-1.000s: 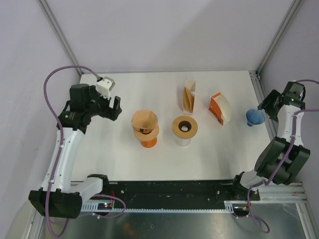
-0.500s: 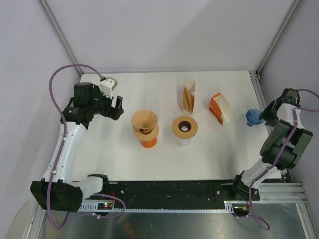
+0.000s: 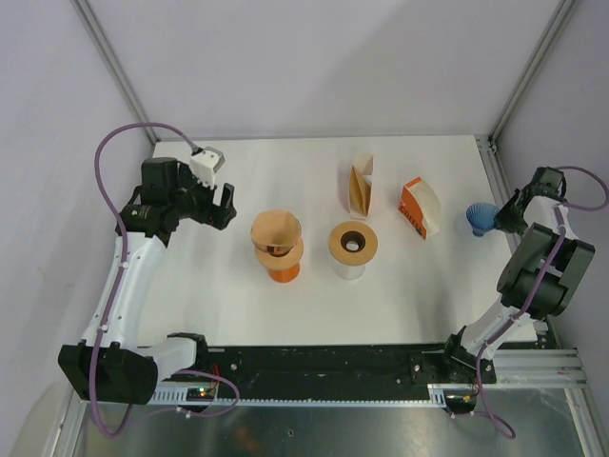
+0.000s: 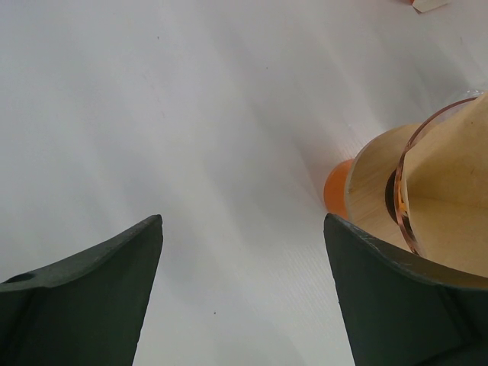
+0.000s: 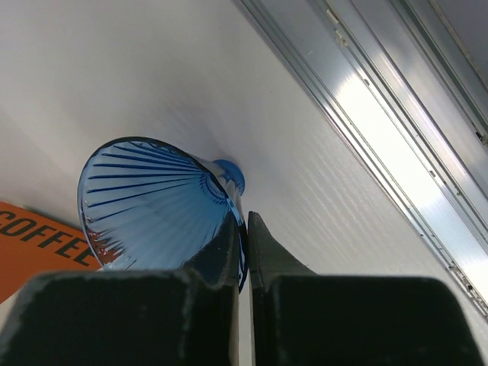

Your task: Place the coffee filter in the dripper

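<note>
Top external view: the left gripper (image 3: 221,207) hangs just left of the orange dripper (image 3: 279,265) and does not touch it. A tan filter (image 3: 275,230) sits in that dripper with its open side up. In the left wrist view the two fingers are spread wide. Only bare white table (image 4: 191,91) shows between them, so this gripper holds nothing.

The right gripper (image 3: 504,215) is at the far right edge of the table, next to the blue dripper (image 3: 481,221). In the right wrist view its fingers are pinched almost together on the rim of the blue dripper. The dripper's wide mouth is tipped toward that camera.

An orange and white box (image 3: 417,208) stands near the blue dripper, on its left. A white cup (image 3: 353,251) with a brown ring on top stands just right of the orange dripper. A tan paper stack (image 3: 361,186) stands just behind the cup.
</note>
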Controlling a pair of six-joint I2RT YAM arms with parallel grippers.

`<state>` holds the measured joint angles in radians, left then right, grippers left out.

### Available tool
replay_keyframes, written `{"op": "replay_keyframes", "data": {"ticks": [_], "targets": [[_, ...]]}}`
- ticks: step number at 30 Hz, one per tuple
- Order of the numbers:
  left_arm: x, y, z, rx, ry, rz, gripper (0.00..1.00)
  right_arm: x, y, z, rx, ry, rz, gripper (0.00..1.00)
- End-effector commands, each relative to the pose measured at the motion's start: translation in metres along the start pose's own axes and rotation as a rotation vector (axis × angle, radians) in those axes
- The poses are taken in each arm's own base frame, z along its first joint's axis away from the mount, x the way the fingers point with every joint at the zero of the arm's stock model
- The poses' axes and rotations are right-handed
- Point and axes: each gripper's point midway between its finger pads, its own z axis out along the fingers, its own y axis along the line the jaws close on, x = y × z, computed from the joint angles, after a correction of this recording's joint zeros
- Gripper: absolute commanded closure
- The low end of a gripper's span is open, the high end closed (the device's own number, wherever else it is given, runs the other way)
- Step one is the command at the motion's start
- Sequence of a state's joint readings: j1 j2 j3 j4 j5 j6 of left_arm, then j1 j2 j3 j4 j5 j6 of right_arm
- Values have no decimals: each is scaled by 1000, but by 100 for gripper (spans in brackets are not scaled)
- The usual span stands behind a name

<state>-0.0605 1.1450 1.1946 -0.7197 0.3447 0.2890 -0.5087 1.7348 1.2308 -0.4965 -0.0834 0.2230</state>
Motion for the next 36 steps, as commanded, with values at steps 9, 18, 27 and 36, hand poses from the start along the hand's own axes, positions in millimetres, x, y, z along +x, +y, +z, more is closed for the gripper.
{"op": "replay_keyframes", "data": {"ticks": [9,18,27,36], "targets": [[-23,5,-10,-20,-62,31,9,-10,24,-42,-42,-75,-50,100],[-49,-3,-24,9,-134,34,9,-44,73,-146,-167,-287,-118,100],[-99,-56,-40,154,-244,60,13,18,180,-233,-401,-138,-446,100],[-126,-145,-36,369,-240,72,15,136,269,-282,-684,59,-721,100]]}}
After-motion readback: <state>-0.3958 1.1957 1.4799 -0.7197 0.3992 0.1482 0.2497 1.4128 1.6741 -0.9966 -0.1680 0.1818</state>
